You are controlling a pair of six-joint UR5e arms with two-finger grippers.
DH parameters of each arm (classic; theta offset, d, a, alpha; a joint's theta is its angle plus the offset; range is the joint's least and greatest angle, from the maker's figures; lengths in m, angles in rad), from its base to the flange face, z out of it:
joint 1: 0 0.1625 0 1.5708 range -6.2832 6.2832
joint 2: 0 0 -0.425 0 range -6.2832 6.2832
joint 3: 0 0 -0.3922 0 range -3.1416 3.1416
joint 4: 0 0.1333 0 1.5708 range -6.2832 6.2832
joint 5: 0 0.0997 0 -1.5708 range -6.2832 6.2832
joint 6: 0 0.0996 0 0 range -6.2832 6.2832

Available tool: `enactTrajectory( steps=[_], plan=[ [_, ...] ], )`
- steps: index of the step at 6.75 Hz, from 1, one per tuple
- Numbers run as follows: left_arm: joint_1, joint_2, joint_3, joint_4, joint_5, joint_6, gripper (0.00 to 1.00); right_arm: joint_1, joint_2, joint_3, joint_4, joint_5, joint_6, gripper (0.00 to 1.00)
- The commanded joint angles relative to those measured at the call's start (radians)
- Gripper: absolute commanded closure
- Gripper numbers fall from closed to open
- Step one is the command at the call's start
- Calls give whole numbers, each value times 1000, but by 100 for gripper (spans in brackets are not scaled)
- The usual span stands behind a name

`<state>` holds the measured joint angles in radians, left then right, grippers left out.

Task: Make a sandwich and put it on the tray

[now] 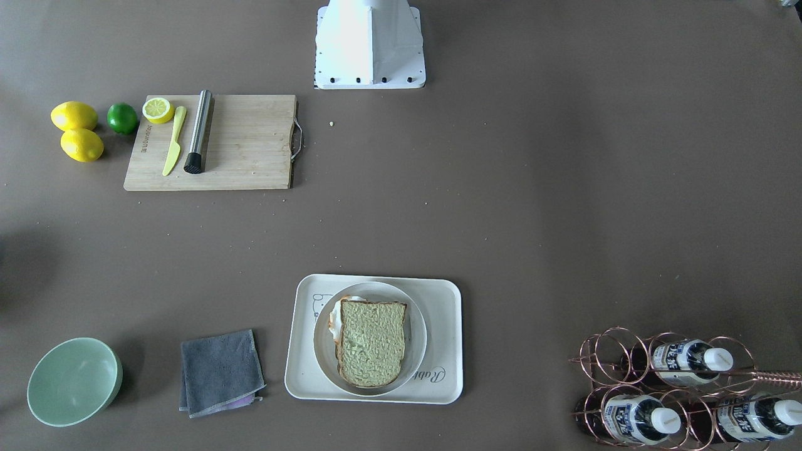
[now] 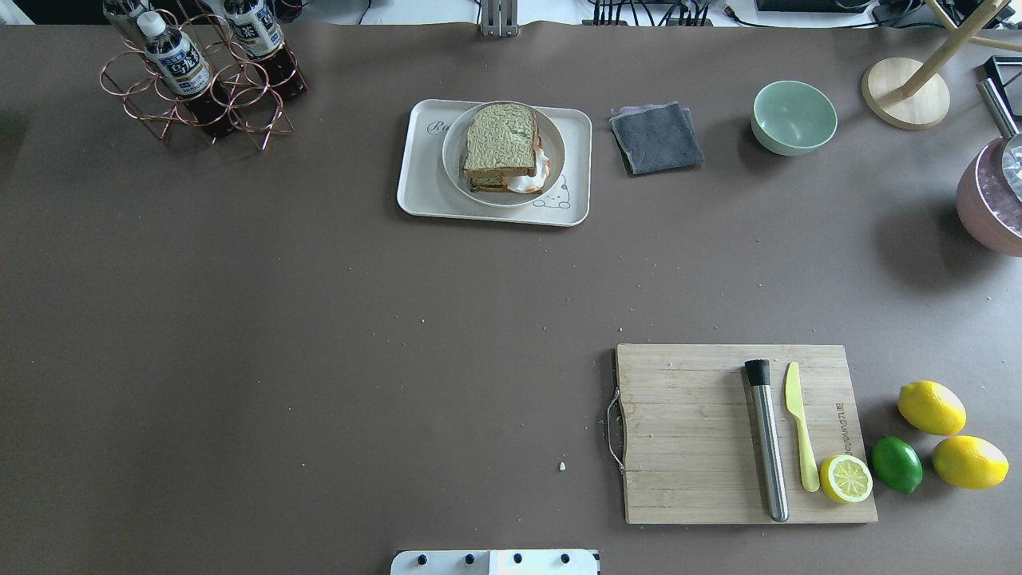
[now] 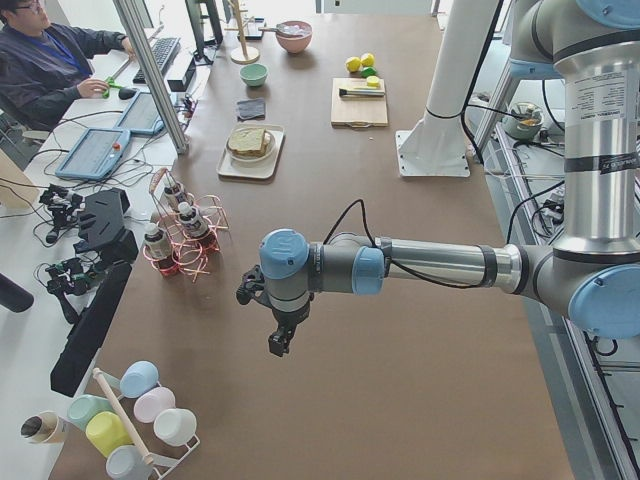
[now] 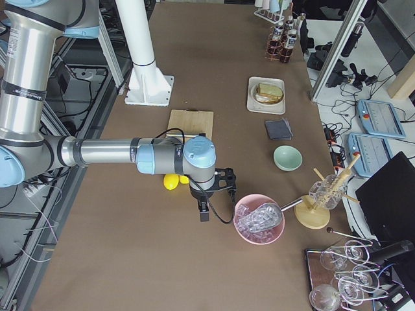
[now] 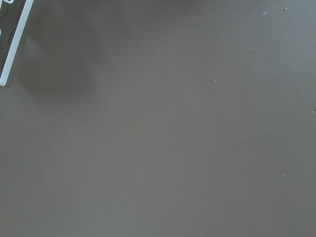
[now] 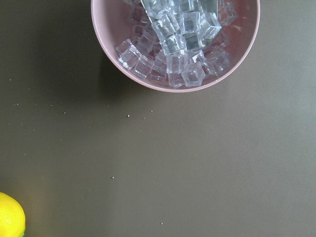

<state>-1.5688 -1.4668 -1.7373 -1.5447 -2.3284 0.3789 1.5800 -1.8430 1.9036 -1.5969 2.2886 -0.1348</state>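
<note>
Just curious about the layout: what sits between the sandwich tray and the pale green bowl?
A folded grey cloth lies between the tray and the green bowl, touching neither; the overhead view shows it.

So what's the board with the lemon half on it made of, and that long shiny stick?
The board looks like wood, unpolished: pale tan with straight grain lines. The stick looks like brushed metal: silvery with a long bright streak. Its black tip may be rubber or plastic.
</note>
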Motion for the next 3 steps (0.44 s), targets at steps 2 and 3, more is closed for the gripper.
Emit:
enactTrajectory(
  steps=[2, 3],
  plan=[
    [1, -3, 1, 0, 1, 0, 3, 0, 1, 0, 0, 2, 0, 0],
    [1, -3, 1, 0, 0, 0, 3, 0, -1, -1, 0, 2, 0, 0]
  ],
)
